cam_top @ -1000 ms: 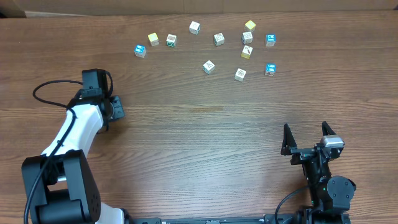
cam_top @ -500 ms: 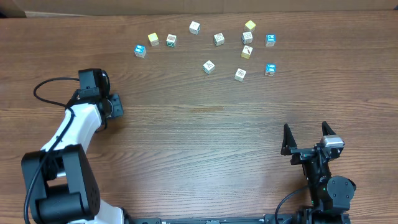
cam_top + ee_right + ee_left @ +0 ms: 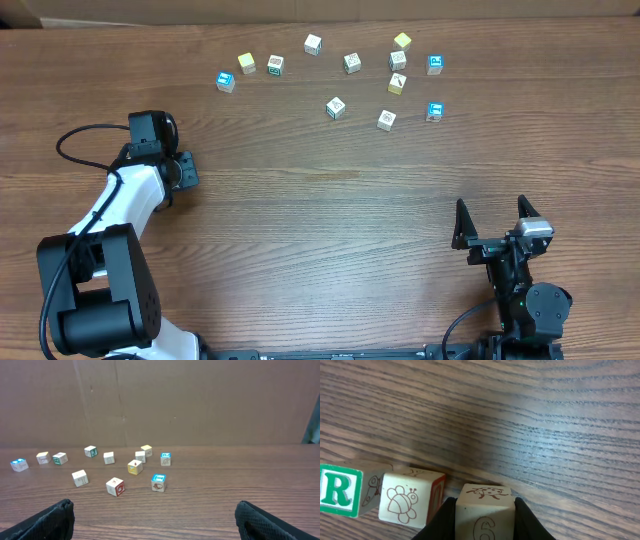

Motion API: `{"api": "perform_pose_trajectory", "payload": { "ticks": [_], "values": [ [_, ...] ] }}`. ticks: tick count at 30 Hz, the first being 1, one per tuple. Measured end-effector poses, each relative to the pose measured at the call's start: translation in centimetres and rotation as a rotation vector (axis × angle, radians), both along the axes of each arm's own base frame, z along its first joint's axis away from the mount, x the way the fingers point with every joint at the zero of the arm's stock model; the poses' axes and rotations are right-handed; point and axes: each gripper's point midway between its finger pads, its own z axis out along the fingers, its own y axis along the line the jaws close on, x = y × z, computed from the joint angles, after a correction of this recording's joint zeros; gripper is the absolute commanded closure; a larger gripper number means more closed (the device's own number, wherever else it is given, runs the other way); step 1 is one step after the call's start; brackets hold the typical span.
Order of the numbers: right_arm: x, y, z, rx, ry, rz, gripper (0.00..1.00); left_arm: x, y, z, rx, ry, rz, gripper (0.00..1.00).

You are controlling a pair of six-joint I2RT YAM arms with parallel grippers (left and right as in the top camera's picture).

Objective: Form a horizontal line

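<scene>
In the left wrist view my left gripper (image 3: 484, 521) is shut on a pale cube (image 3: 483, 506) marked "6", with a ladybird drawn on top. It sits low on the wooden table (image 3: 545, 425), at the right end of a row. To its left stand a pale cube with an animal drawing (image 3: 404, 504) and the green "R" cube (image 3: 339, 490), with a butterfly on its side. In the overhead view the left gripper (image 3: 183, 171) hides this row. My right gripper (image 3: 492, 216) is open and empty near the front right; its fingertips also show in the right wrist view (image 3: 160, 520).
Several loose cubes lie scattered at the back of the table: blue-faced ones (image 3: 434, 111) (image 3: 225, 81), yellow ones (image 3: 402, 41) (image 3: 246, 62) and pale ones (image 3: 335, 107) (image 3: 386, 120). The left arm's black cable (image 3: 75, 140) loops to the left.
The left arm has shifted slightly back, staying low at the table. The right arm and the scattered cubes have not moved.
</scene>
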Motion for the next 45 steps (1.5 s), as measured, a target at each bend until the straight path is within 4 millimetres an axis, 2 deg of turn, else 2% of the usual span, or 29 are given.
{"api": "perform_pose_trajectory", "payload": {
  "ticks": [6, 14, 34, 45],
  "values": [
    [0.0, 0.02, 0.0, 0.0, 0.0, 0.001, 0.0, 0.31, 0.11, 0.12, 0.009, -0.012, -0.007, 0.82],
    [0.0, 0.01, 0.0, 0.0, 0.0, 0.0, 0.0, 0.16, 0.1, -0.84, 0.007, 0.011, -0.008, 0.82],
    [0.0, 0.02, 0.0, 0.0, 0.0, 0.001, 0.0, 0.67, 0.54, -0.54, 0.045, -0.004, -0.034, 0.78],
    [0.0, 0.02, 0.0, 0.0, 0.0, 0.001, 0.0, 0.75, 0.55, -0.5, 0.049, -0.005, -0.043, 0.69]
  ]
}}
